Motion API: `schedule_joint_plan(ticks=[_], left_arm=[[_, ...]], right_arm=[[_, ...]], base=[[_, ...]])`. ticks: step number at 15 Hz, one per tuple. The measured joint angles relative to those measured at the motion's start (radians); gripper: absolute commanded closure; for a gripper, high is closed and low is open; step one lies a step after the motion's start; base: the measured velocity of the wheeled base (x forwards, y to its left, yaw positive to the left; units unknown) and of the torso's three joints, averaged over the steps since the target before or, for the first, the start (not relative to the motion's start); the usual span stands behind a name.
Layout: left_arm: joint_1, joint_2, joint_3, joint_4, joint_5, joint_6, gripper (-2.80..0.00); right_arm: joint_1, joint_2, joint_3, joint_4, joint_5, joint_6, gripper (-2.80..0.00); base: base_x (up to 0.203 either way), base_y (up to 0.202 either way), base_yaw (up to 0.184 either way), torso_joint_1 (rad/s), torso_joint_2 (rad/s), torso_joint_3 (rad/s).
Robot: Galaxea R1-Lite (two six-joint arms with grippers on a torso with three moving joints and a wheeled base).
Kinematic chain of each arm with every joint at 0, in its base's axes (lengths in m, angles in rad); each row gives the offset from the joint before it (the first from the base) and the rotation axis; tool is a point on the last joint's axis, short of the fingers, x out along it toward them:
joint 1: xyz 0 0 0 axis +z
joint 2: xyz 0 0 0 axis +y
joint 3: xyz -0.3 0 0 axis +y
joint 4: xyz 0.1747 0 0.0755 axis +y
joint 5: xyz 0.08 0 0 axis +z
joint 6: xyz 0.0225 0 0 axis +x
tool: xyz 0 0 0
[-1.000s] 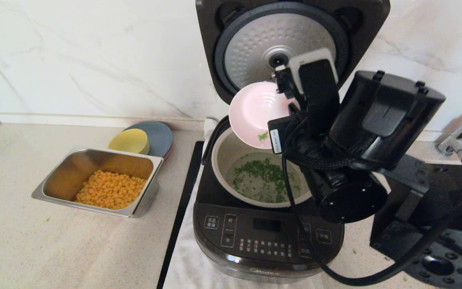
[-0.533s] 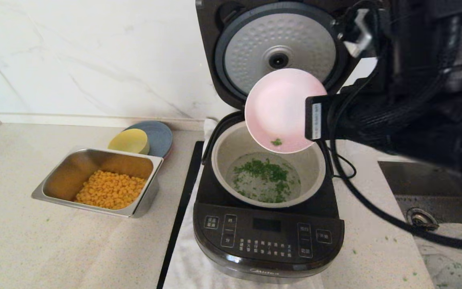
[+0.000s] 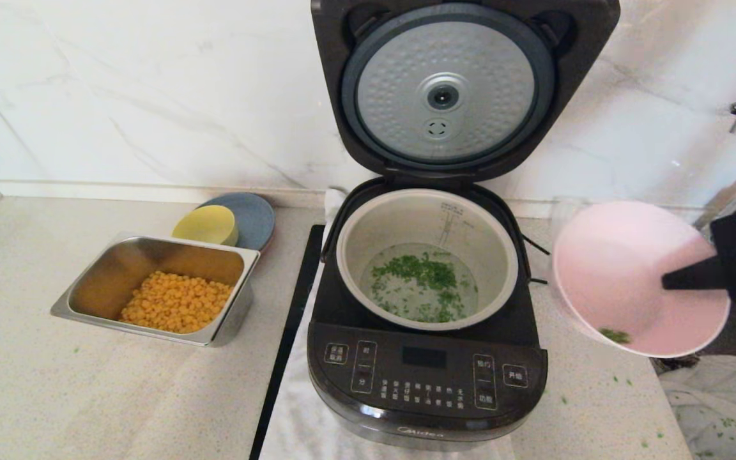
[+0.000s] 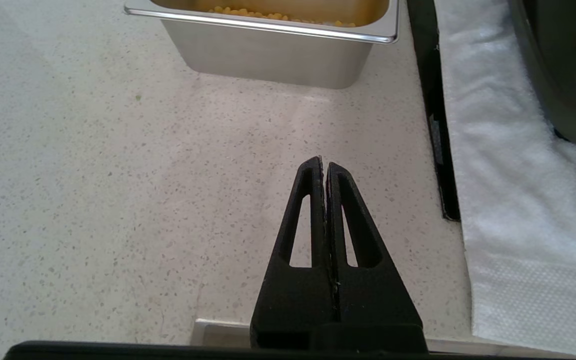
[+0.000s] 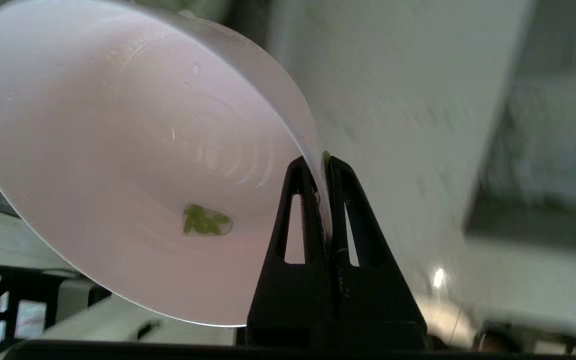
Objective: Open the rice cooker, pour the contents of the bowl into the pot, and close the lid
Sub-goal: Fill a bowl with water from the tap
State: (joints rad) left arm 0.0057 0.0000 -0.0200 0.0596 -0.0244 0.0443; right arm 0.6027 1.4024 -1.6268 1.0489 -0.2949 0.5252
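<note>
The black rice cooker (image 3: 429, 370) stands in the middle with its lid (image 3: 448, 89) swung up, dimpled silver plate facing me. Chopped green bits (image 3: 422, 284) lie in the grey-beige pot (image 3: 355, 255). To the cooker's right my right gripper (image 3: 671, 279) (image 5: 323, 162) is shut on the rim of the pink bowl (image 3: 623, 268) (image 5: 118, 150), which is tilted and carries a small clump of green bits (image 5: 204, 225) inside. My left gripper (image 4: 324, 165) hovers shut and empty over the counter near the steel tray (image 4: 268, 55).
A steel tray (image 3: 90, 284) of yellow corn sits left of the cooker, with a yellow bowl (image 3: 205, 225) on a grey-blue plate (image 3: 256, 217) behind it. A white cloth (image 4: 513, 200) lies under the cooker. Green bits are scattered on the counter at right. A tap (image 3: 735, 223) is far right.
My right arm has swung away from above the pot to the right and lower, carrying the bowl, which now hangs beside the cooker. The lid plate and pot are fully uncovered.
</note>
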Motion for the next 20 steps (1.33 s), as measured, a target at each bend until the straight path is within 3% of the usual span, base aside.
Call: schedule_joint_plan(ticks=[3, 6, 10, 13, 16, 20], left_arm=[[0.0, 0.0, 0.0, 0.0, 0.0, -0.001, 0.0], [0.0, 0.0, 0.0, 0.0, 0.0, 0.0, 0.0], [0.0, 0.0, 0.0, 0.0, 0.0, 0.0, 0.0], [0.0, 0.0, 0.0, 0.0, 0.0, 0.0, 0.0], [0.0, 0.0, 0.0, 0.0, 0.0, 0.0, 0.0], [0.0, 0.0, 0.0, 0.0, 0.0, 0.0, 0.0]], right_arm=[[-0.22, -0.061, 0.077, 0.022, 0.096, -0.006, 0.0], [-0.532, -0.077, 0.179, -0.017, 0.213, -0.072, 0.0], [-0.991, -0.027, 0.263, -0.135, 0.466, -0.18, 0.0], [-1.266, 0.077, 0.286, -0.185, 0.634, -0.254, 0.0], [-1.475, 0.212, 0.291, -0.259, 0.718, -0.314, 0.0], [-1.651, 0.366, 0.256, -0.326, 0.768, -0.361, 0.0]], base=[[0.0, 0.0, 0.0, 0.0, 0.0, 0.0], [0.0, 0.0, 0.0, 0.0, 0.0, 0.0], [0.0, 0.0, 0.0, 0.0, 0.0, 0.0], [0.0, 0.0, 0.0, 0.0, 0.0, 0.0], [0.0, 0.0, 0.0, 0.0, 0.0, 0.0], [0.0, 0.0, 0.0, 0.0, 0.0, 0.0]])
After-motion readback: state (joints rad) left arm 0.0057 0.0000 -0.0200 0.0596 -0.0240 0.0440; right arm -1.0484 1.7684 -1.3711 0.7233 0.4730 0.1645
